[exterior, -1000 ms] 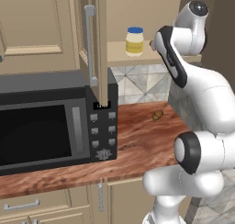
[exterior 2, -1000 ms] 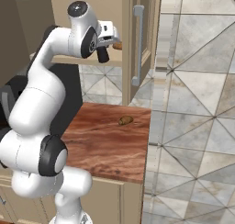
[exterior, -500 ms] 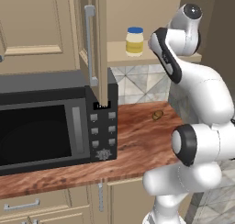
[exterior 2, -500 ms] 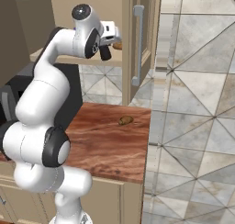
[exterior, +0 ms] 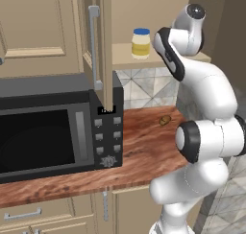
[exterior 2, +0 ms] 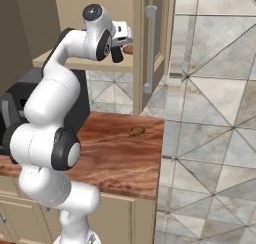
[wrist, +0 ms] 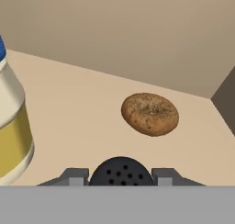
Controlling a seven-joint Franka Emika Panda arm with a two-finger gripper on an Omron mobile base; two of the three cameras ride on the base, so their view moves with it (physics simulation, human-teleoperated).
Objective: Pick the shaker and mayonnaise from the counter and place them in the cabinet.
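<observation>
The gripper (wrist: pixel 120 175) is seen closed on the black shaker (wrist: pixel 120 172), whose perforated rounded top shows between the two grey fingertips (wrist: pixel 73 176) in the hand view. The hand is held up inside the open cabinet (exterior: pixel 158 7), over its plain beige shelf (wrist: pixel 92 108). The mayonnaise (exterior: pixel 141 43) is already set on that shelf, upright, with its blue lid on top; in the hand view its yellow label band is seen at the left edge (wrist: pixel 11 136), just beside the gripper. A brown speckled bagel (wrist: pixel 150 114) lies flat on the shelf ahead of the shaker, apart from both the jar and the gripper, near the shelf's back corner. The cabinet door (exterior 2: pixel 152 43) is swung open, its long silver bar handle (exterior 2: pixel 149 48) facing the tiled wall. Below, a small brown round lump (exterior 2: pixel 136 131) is left on the wood-grain counter (exterior 2: pixel 115 158), well apart from the black microwave (exterior: pixel 53 127) that stands at the counter's left.
</observation>
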